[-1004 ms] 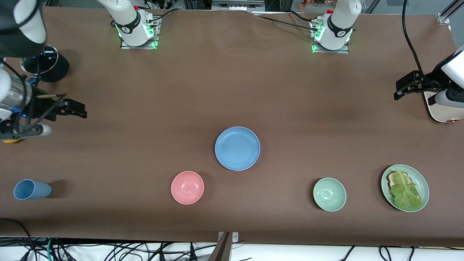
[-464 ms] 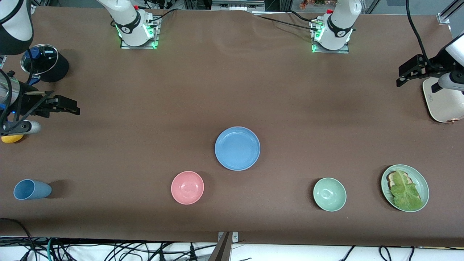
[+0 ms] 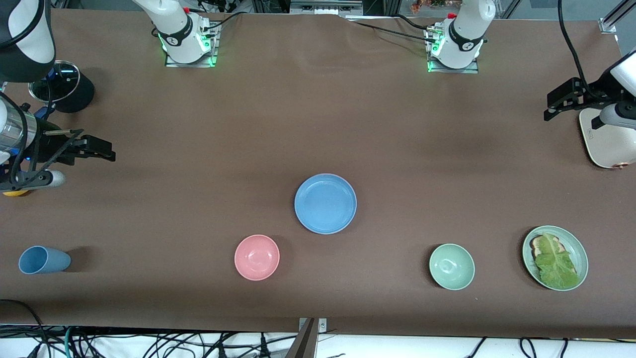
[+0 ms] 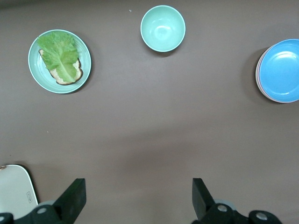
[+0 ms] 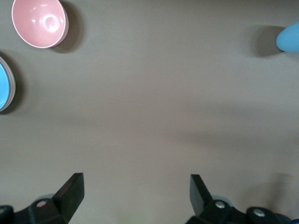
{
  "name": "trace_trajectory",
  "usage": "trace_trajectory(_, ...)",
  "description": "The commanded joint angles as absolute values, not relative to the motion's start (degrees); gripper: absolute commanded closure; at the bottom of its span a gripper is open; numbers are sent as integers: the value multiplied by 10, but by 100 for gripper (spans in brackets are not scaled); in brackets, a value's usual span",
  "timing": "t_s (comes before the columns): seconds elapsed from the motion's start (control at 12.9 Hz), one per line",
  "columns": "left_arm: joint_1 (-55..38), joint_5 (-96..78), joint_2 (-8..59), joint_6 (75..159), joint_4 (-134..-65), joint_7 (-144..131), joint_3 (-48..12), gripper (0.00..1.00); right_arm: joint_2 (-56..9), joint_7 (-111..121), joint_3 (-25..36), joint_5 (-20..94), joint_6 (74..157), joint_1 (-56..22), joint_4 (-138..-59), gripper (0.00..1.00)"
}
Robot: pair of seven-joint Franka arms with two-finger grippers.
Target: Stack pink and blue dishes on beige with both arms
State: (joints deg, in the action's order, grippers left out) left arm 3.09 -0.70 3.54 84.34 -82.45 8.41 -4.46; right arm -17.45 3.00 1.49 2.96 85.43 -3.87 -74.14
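In the front view, the blue plate (image 3: 325,203) is seen topping a stack at mid-counter, while the right gripper (image 3: 102,149) and left gripper (image 3: 559,102) are held raised at the counter's ends. In the left wrist view, a pink rim (image 4: 258,81) is glimpsed beneath the blue, fingers (image 4: 74,198) apart. In the right wrist view, fingers (image 5: 72,186) are spread, empty; stacking is judged finished, so only parking is called for.
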Motion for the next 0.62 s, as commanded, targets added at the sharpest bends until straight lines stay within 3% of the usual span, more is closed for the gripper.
trace_trajectory(0.0,33,11,41,841,-820,100,-47,0,-126,33,18,30,817,-37,-752,0)
trace_trajectory(0.23,37,9,45,840,-820,99,-46,0,-122,36,17,15,816,-38,-753,0)
trace_trajectory(0.54,40,9,47,841,-819,100,-47,0,-48,31,15,-4,877,-44,-872,0)
